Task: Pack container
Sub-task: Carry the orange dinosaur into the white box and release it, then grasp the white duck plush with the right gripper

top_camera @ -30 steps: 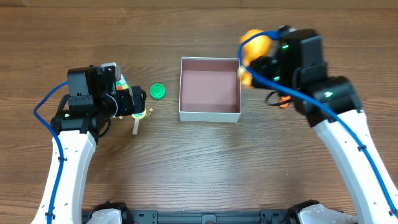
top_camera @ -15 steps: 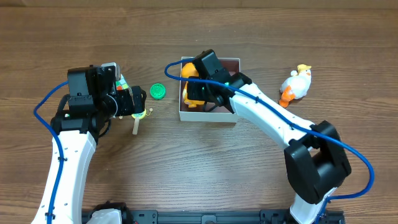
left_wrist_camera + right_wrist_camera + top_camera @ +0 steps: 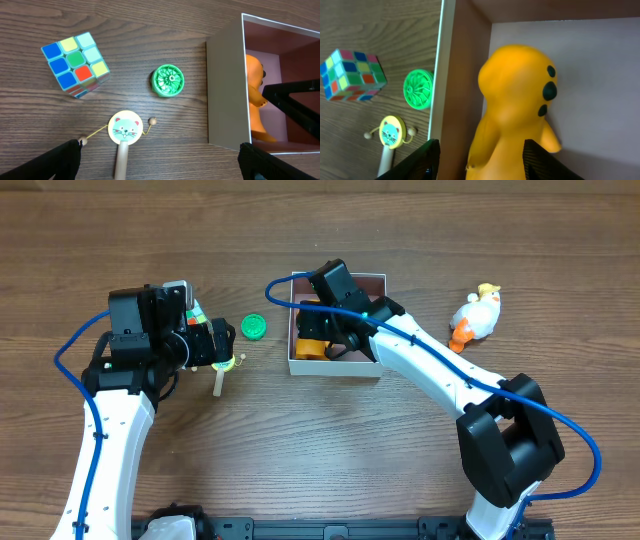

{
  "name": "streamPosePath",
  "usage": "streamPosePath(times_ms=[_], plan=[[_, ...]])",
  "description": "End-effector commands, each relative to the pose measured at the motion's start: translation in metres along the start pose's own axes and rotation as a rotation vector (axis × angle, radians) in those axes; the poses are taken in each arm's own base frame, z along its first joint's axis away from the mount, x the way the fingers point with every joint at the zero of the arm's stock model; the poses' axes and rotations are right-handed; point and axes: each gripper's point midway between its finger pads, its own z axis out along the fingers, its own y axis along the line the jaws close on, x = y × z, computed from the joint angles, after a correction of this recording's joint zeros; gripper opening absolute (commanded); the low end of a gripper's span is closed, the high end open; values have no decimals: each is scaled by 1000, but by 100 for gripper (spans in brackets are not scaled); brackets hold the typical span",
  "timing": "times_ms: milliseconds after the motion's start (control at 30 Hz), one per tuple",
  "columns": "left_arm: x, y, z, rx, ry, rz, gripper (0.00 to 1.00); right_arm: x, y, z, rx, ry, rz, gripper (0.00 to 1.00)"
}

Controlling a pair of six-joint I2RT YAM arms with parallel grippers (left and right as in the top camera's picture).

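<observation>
The container (image 3: 345, 367) sits mid-surface (image 3: 320, 460), with an orange toy (image 3: 517, 105) lying against its left wall. The right tool (image 3: 481, 145) hangs over it, released, fingers spread either side of the toy. To the container's left are a green disc (image 3: 168, 80), a cat-face rattle (image 3: 125, 129) and a colour cube (image 3: 76, 64), all under the released, empty left tool (image 3: 167, 167). A white duck (image 3: 475, 315) lies to the right.

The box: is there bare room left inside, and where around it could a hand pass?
Inside the container, the floor right of the orange toy is bare. The table is bare in front of it, and between it and the duck. Crowded on its left: green disc, cube, cat rattle.
</observation>
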Motion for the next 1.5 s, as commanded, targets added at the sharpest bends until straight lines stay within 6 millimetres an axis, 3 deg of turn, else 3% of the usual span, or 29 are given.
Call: streamPosePath(times_ms=[0, 100, 200, 233, 300, 367, 500, 600, 700, 833, 933, 1000, 1033, 1133, 1167, 1267, 1333, 1367, 1467], plan=[[-10, -3, -3, 2, -22, -1, 100, -16, 8, -28, -9, -59, -76, 56], [-10, -3, -3, 2, -22, -1, 100, -32, 2, -74, 66, -133, -102, 56], [-10, -3, -3, 2, -22, -1, 100, -43, -13, -137, 103, -202, -69, 57], [-10, -3, -3, 2, -22, -1, 100, -48, -35, -163, 159, -237, -35, 60], [-10, -3, -3, 2, -22, -1, 100, -55, -69, -187, 255, -275, 17, 63], [-10, -3, -3, 2, -22, -1, 100, -62, -121, -207, 384, -292, 109, 67], [-10, -3, -3, 2, -22, -1, 100, -67, -206, -207, 519, -258, 288, 69], [-10, -3, -3, 2, -21, -1, 100, -68, -260, -185, 564, -207, 399, 77], [-10, -3, -3, 2, -22, -1, 100, -71, -291, -147, 511, -140, 444, 93], [-10, -3, -3, 2, -22, -1, 100, -66, -323, -104, 489, -70, 477, 98], [-10, -3, -3, 2, -22, -1, 100, -58, -336, -81, 501, -29, 491, 98], [-10, -3, -3, 2, -22, -1, 100, -51, -342, -69, 508, 2, 497, 93], [-10, -3, -3, 2, -22, -1, 100, -47, -344, -63, 512, 19, 500, 85], [-10, -3, -3, 2, -21, -1, 100, -38, -346, -59, 520, 54, 506, 43], [-10, -3, -3, 2, -22, -1, 100, -37, -346, -60, 521, 58, 507, 34], [-10, -3, -3, 2, -22, -1, 100, -39, -339, -75, 524, 57, 504, 23], [-10, -3, -3, 2, -22, -1, 100, -47, -326, -91, 514, 28, 489, 22], [-10, -3, -3, 2, -22, -1, 100, -56, -310, -110, 495, -12, 464, 22], [-10, -3, -3, 2, -22, -1, 100, -69, -238, -153, 358, -87, 294, 22]])
